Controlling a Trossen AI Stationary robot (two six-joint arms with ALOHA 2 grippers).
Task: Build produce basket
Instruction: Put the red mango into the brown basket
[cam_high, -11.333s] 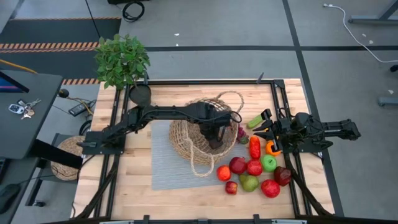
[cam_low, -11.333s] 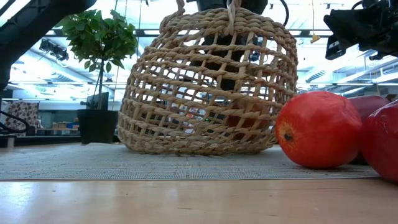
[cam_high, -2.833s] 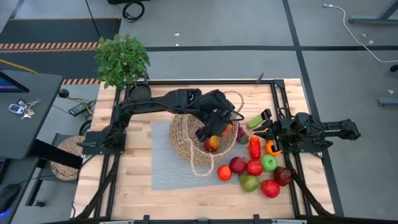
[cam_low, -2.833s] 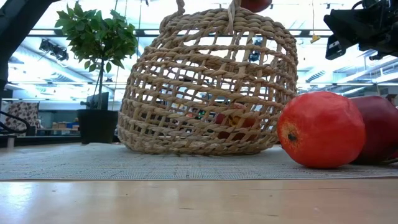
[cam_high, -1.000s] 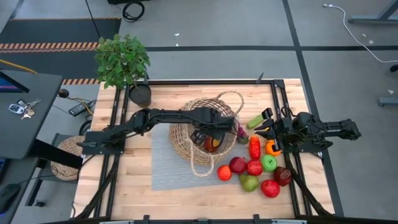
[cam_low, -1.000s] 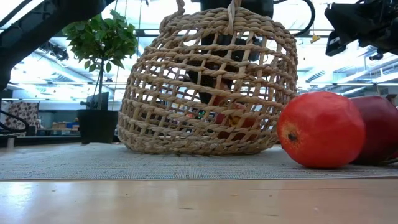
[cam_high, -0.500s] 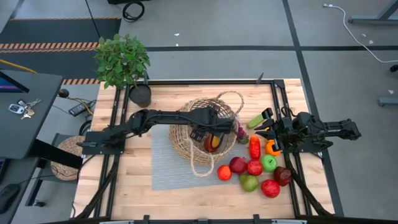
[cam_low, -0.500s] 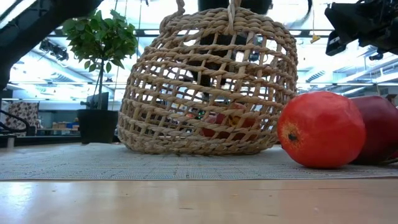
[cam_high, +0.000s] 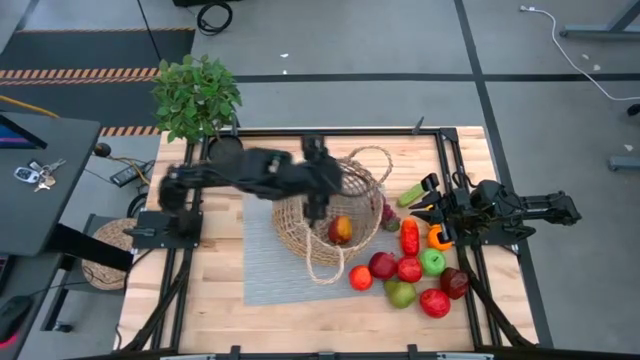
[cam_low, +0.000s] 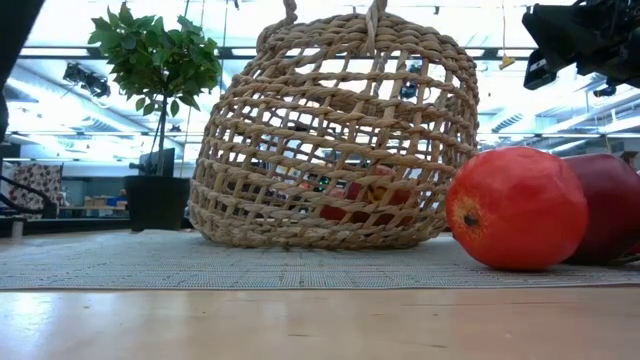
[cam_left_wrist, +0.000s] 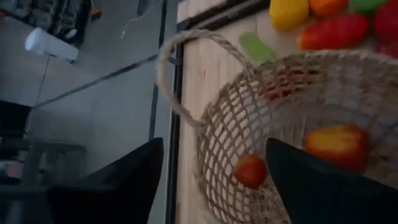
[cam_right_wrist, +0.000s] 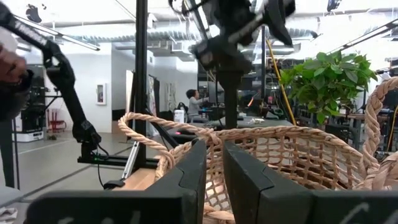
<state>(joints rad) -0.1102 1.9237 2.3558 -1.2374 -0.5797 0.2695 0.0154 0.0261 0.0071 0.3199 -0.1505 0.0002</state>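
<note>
grey floor (cam_high: 350, 40), black desk (cam_high: 40, 180), bright windows (cam_low: 60, 30)

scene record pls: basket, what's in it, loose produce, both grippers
basket: wicker basket upright on grey mat
inside: orange-red fruit, smaller red fruit
loose produce: pile on the table to the basket's right
left gripper: above the basket's left rim, open, empty
right gripper: by the produce at the table's right edge, shut, nothing held

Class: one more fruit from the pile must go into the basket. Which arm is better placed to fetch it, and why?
Probably the left. Its left gripper is open and empty over the basket, near the produce pile. The right gripper waits shut at the table's edge.
</note>
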